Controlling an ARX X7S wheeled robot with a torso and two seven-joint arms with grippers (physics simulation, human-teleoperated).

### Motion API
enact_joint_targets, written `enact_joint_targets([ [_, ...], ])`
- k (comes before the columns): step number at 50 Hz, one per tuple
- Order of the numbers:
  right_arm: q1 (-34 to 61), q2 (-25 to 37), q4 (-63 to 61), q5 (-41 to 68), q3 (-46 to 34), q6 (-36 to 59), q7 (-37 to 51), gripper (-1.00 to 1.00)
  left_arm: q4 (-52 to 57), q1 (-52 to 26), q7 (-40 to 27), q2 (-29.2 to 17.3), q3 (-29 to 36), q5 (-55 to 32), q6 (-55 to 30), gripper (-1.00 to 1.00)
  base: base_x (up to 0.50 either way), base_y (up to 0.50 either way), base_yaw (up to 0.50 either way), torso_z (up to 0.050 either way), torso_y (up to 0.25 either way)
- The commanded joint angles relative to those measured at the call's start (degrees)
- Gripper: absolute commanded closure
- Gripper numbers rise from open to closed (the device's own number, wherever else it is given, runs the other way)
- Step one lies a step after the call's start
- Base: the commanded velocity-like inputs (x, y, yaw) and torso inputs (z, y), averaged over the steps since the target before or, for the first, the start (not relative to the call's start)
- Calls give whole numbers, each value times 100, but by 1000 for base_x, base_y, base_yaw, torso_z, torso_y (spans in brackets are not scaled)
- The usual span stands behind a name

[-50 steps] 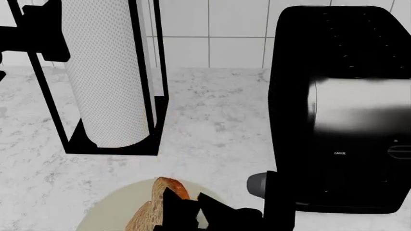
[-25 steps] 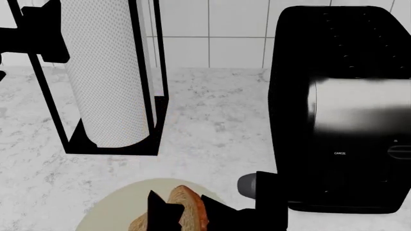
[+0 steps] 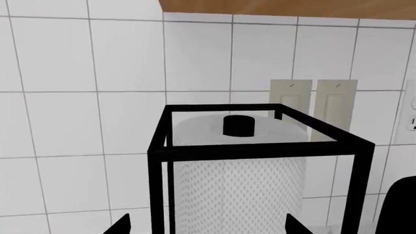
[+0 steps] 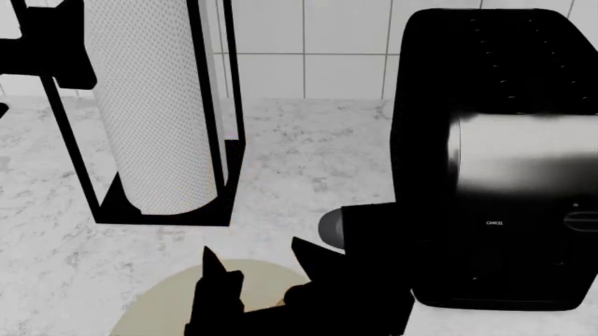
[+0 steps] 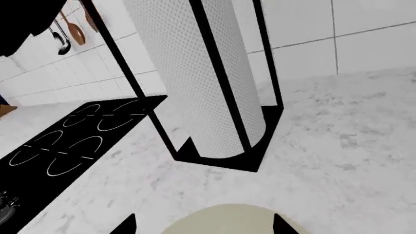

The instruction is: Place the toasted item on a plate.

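Note:
The cream plate lies on the marble counter at the near edge of the head view. It also fills the space under my right gripper in the right wrist view. That gripper hangs over the plate's far right part, open, its two black fingertips wide apart with nothing between them. The toasted item is hidden: the right gripper's body covers that part of the plate in the head view. My left gripper is open and empty, held high beside the paper towel holder.
A black wire holder with a white paper towel roll stands at the back left. A large black toaster stands right of the plate. A black cooktop lies left of the holder. Wall switches sit on the tiled wall.
The right gripper held the bread slice over the plate; now its fingers have spread and risen, and the slice no longer shows. The left arm has barely moved.

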Motion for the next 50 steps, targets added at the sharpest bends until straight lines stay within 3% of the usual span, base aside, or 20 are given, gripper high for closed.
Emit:
enact_joint_targets([
  [1, 793, 222, -180, 548, -241, 345, 746, -100, 69, 23, -54, -16, -107, -103, -54, -100, 0, 0, 0, 0, 0],
  [25, 2514, 1405, -422, 2773, 187, -130, 2348, -100, 687, 299, -292, -172, -579, -598, -525, -100, 0, 0, 0, 0, 0],
  [38, 3296, 2101, -655, 3821, 328, -556, 2994, -100, 1487, 584, -574, -445, -1484, -1354, -1253, -100, 0, 0, 0, 0, 0],
  [45, 3537, 2664, -657, 4185, 567, -603, 3118, -100, 1904, 761, -799, -571, -2109, -1987, -1745, -100, 0, 0, 0, 0, 0],
  [50, 3540, 3095, -534, 4274, 898, -531, 3036, -100, 2063, 949, -1604, -900, -2554, -3357, -1917, -100, 0, 0, 0, 0, 0],
])
